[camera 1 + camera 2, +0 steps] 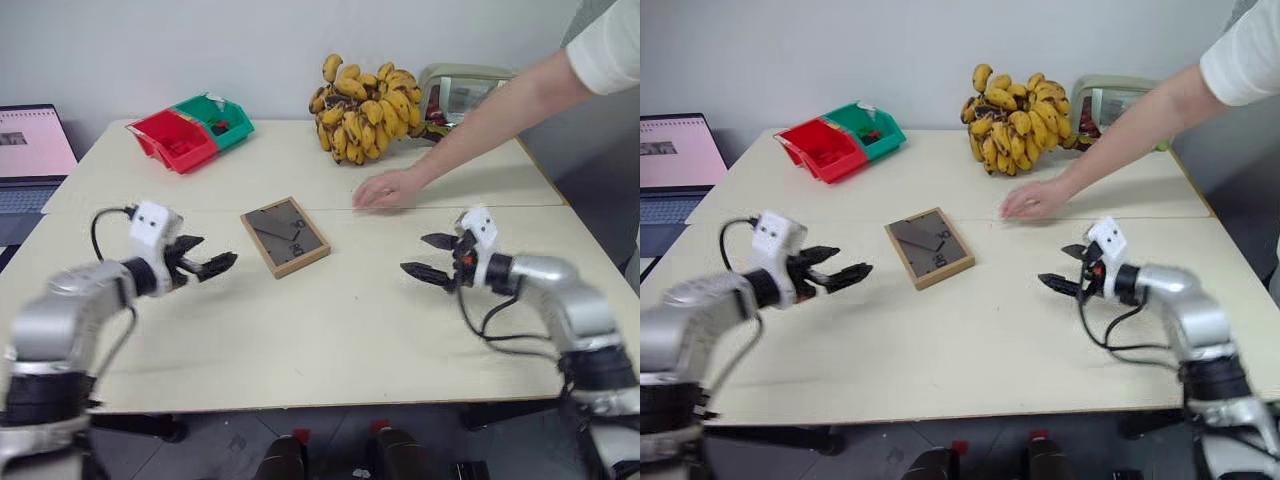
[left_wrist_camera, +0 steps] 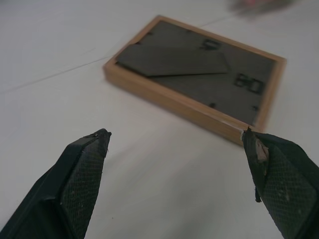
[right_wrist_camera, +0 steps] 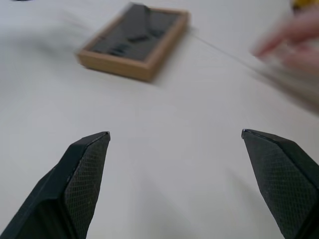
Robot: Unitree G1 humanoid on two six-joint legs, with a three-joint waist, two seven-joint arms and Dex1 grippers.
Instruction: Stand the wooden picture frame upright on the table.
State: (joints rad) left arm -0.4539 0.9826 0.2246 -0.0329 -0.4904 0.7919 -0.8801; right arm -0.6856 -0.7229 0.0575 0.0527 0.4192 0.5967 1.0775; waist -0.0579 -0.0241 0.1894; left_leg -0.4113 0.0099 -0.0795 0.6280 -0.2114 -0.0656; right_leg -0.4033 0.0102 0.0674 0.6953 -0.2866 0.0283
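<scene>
Light wood bordered the wooden picture frame, which lay flat on the worktop with its dark back and folded stand facing up. We found it near the middle of the surface, just on our side of the seam that crossed the worktop from side to side, and set at a slant to that seam. Bare surface surrounded all four of its edges.

Our left hand hovered to the left of the frame, its fingers spread wide and empty, pointed toward the frame's near long edge. Our right hand hovered well apart on the other side, likewise spread wide and holding nothing. Open worktop lay between each hand and the frame, and a broad bare strip ran from both hands to the near edge.

A person's hand moved low over the worktop just beyond the seam, near the frame's far right corner but not touching it. Along the far edge stood a red bin beside a green bin, and a pile of bananas. A laptop sat off the left edge.
</scene>
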